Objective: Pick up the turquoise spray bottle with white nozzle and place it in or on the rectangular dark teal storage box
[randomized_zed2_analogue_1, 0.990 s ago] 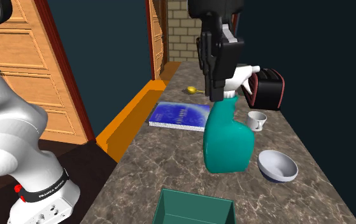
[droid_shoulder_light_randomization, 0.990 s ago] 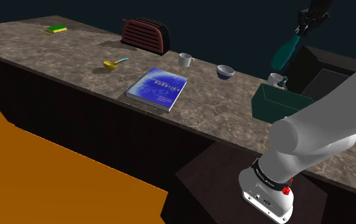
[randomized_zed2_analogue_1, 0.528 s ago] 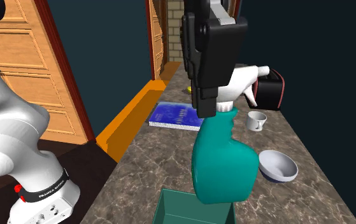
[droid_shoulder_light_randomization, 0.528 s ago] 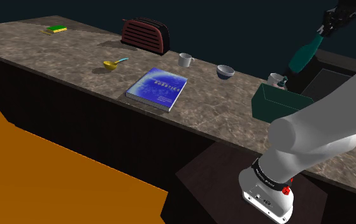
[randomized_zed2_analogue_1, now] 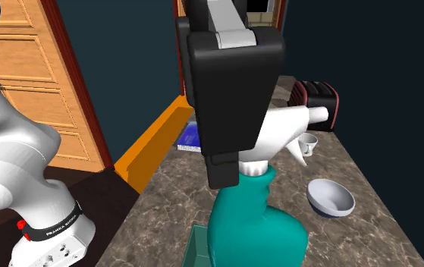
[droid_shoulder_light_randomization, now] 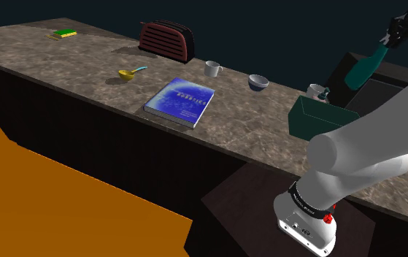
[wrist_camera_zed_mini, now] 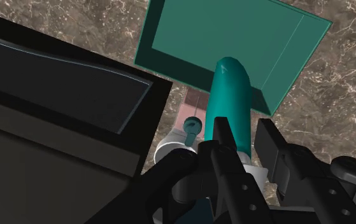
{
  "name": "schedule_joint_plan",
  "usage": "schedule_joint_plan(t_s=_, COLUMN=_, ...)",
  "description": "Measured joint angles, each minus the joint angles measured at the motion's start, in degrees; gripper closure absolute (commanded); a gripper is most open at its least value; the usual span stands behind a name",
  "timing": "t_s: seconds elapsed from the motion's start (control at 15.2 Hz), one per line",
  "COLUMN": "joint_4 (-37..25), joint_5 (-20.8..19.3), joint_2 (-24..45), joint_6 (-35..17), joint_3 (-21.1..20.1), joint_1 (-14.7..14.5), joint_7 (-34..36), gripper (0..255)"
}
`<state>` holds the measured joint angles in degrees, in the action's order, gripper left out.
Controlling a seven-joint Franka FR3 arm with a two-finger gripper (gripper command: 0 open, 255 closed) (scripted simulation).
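1. Step in hand: transport. The black two-finger hand (wrist_camera_zed_mini: 243,125) is clenched on the neck of the smooth turquoise spray bottle (wrist_camera_zed_mini: 230,89), just below its white trigger nozzle (randomized_zed2_analogue_1: 297,121). The fingers (wrist_camera_zed_mini: 224,143) flank the neck on both sides and press against it.
2. Location of the bottle: in the air, clear of the mottled brown stone-patterned worktop (droid_shoulder_light_randomization: 85,58). It hangs base-first from the hand. In the wrist view its rounded base overlaps the near edge of the dark teal rectangular storage box (wrist_camera_zed_mini: 189,38).
3. Location of the box: on the worktop, just beside a matt black block-shaped unit (wrist_camera_zed_mini: 62,95). A small white cup (droid_shoulder_light_randomization: 316,91) stands just behind it in the shoulder view.
4. Next move, as a judgement: centre the base over the opening, descend until the base is inside the walls, then release. The bottle looks long against the opening, so it will probably tip and lie flat once freed.
5. Shapes and surfaces:
   - Bottle: broad body, sloped shoulder, narrow neck; glossy finish.
   - Box: open top, thin straight walls, flat plain floor.
   - Worktop: veined, marble-like pattern.
6. Hazard: the black unit sits close to the descent path.
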<state>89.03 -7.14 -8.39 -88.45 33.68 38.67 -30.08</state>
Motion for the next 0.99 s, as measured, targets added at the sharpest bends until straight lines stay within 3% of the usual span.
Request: schedule_joint_plan(t_s=0.99, joint_4=15.2, joint_5=-2.2, joint_2=-3.9, joint_6=-11.7, joint_3=-0.5, joint_1=0.4, joint_7=2.1, gripper=255)
